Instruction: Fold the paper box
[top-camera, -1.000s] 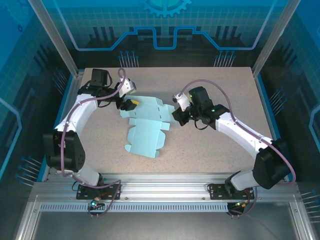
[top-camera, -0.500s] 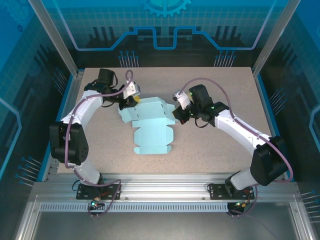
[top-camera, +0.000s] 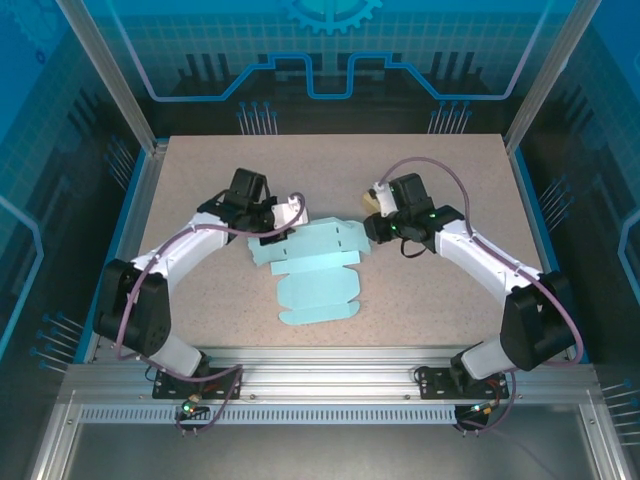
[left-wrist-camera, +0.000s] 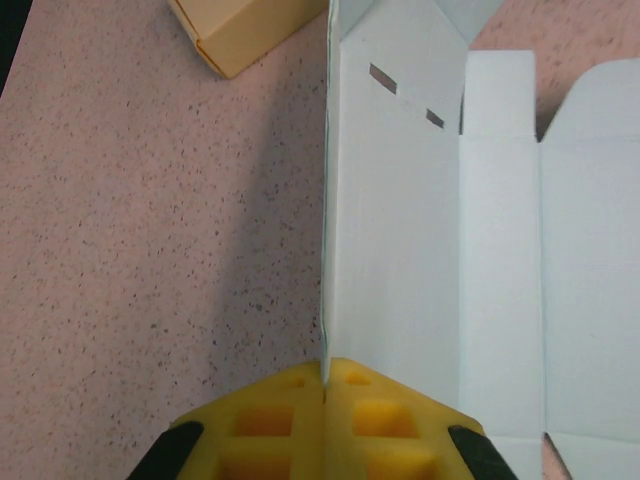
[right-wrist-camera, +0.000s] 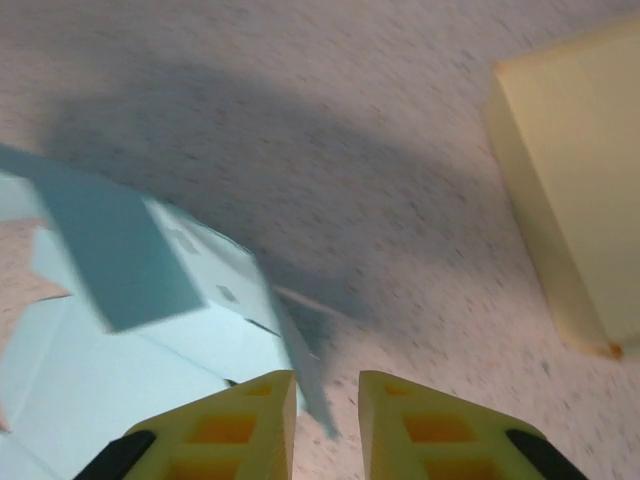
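Pinching thin, creased pale-blue paper box (top-camera: 318, 285)

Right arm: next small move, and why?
Probably ease the right gripper sideways onto the box's nearest edge and close. Its jaws stand apart, and the tip of the box's flap shows in the gap between them. The left gripper is shut on the upright panel.

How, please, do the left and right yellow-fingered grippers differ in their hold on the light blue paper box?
The left yellow-fingered gripper is shut on a raised panel of the light blue paper box; the right yellow-fingered gripper is open, a gap between its fingers. The left holds the box; the right holds nothing. Both sit at the box's edge.
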